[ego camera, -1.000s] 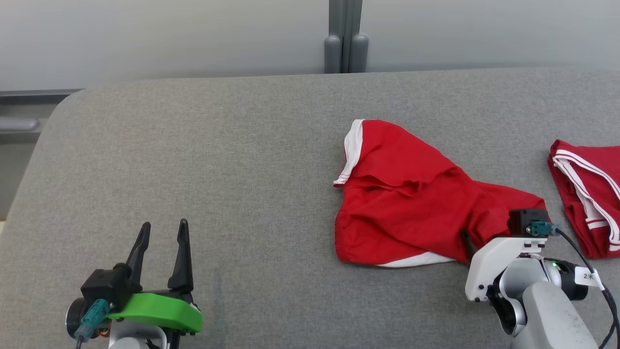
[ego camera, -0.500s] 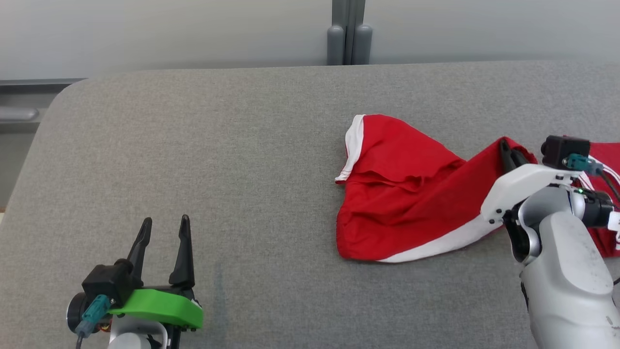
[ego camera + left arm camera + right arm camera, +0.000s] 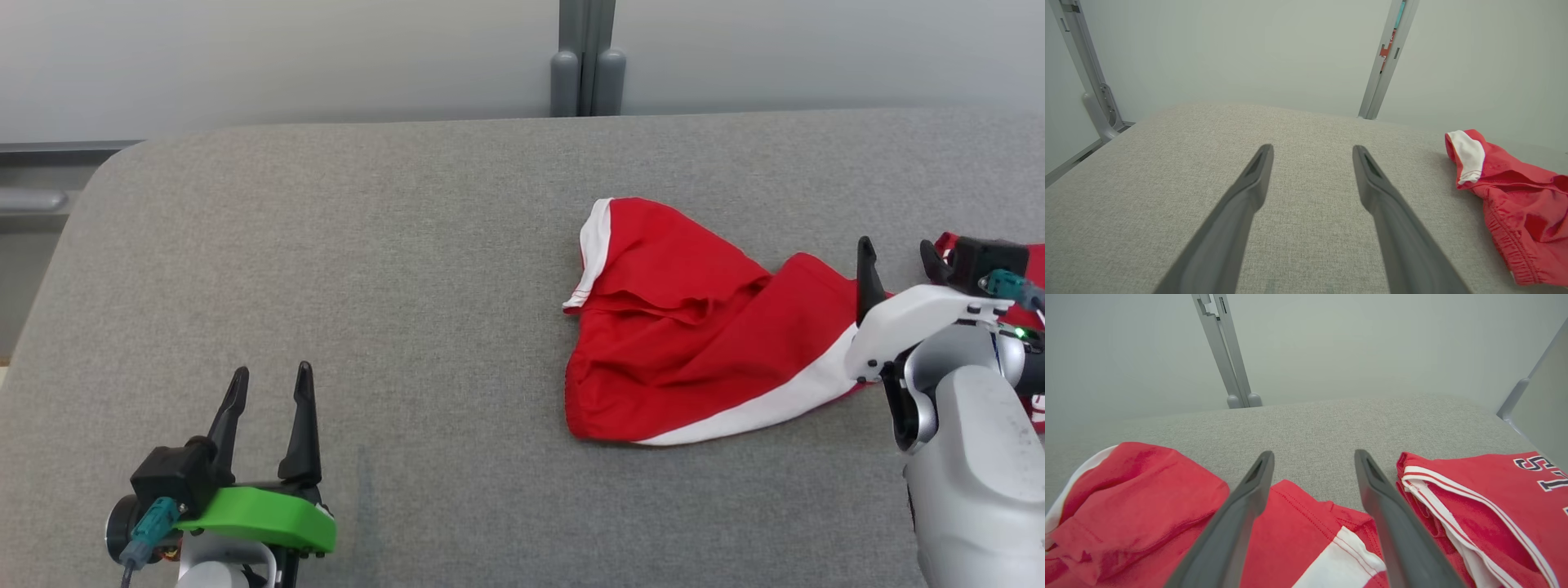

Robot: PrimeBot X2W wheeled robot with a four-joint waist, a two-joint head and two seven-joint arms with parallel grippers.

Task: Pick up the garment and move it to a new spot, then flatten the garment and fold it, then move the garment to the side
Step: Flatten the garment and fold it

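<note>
left hand [image 3: 272, 369] is hovering open and empty over the worktop [image 3: 408, 286], well apart from the red garment [image 3: 694, 327], which is lying rumpled right of centre. right hand [image 3: 896, 243] is hanging open above its right edge, gripping nothing; flattening, folding and shifting aside are all looking undone.

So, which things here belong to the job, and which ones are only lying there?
Job: red shorts, crumpled on the grey table; right gripper, open over their edge; left gripper, open, far off.
Lying about: folded red jersey beside the shorts; grey post behind the table.
</note>
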